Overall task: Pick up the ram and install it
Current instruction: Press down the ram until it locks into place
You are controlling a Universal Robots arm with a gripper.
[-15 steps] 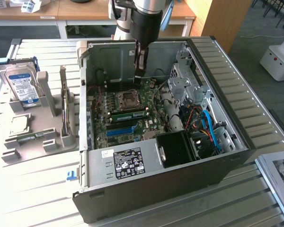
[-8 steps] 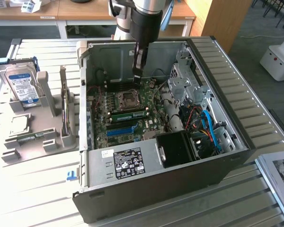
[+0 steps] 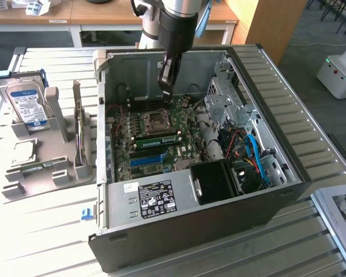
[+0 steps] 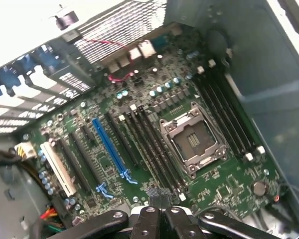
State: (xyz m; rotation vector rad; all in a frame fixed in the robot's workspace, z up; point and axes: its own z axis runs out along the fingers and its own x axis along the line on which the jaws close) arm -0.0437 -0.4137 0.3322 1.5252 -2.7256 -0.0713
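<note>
Lying open on the slatted table [image 3: 40,231], the computer case [image 3: 265,202] was seen with its motherboard [image 4: 139,99] exposed. The gripper [image 3: 165,81] was held above the board's processor socket [image 4: 193,140], fingers closed together, nothing apparently gripped. A green ram [image 3: 157,138] stick was seated beside that socket; another possibly lay on the grey stand [image 3: 32,168].

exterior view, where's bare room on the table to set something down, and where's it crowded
Free: the slatted table in front of the grey holder stand, and the strip in front of the open computer case. Crowded: the stand, carrying the hard drive, and the case interior, where the shut gripper hangs over the motherboard.
</note>
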